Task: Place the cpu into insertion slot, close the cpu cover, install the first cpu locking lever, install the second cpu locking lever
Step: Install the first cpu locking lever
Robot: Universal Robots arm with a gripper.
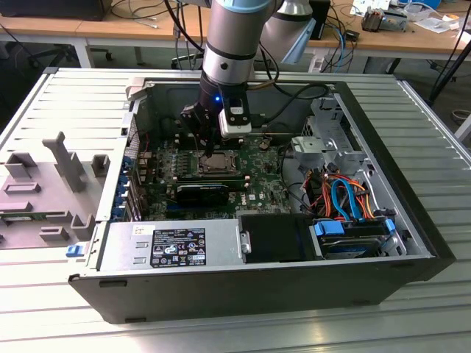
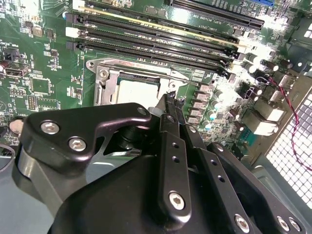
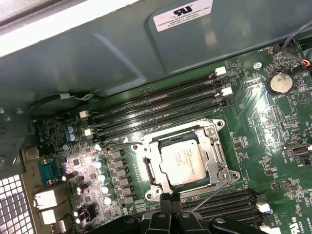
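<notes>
**Gripper at the socket edge, chip seated, cover down**

The small square silver-topped cpu (image 3: 181, 163) lies inside the dark silver-rimmed insertion slot (image 3: 152, 191), with the thin silvery cpu cover (image 3: 217, 157) flat around it. The black gripper (image 3: 171, 201) sits at the socket's edge, fingers pinched together, apparently holding nothing. A thin wire lever (image 3: 210, 194) slants just beside it; pressing it down steadily and hooking it fully would serve best.

Workshop setting, exterior view.
Ribbed metal tabletop (image 1: 66, 103); wooden desks (image 1: 96, 31) behind, cluttered with cables (image 1: 346, 37).
</notes>
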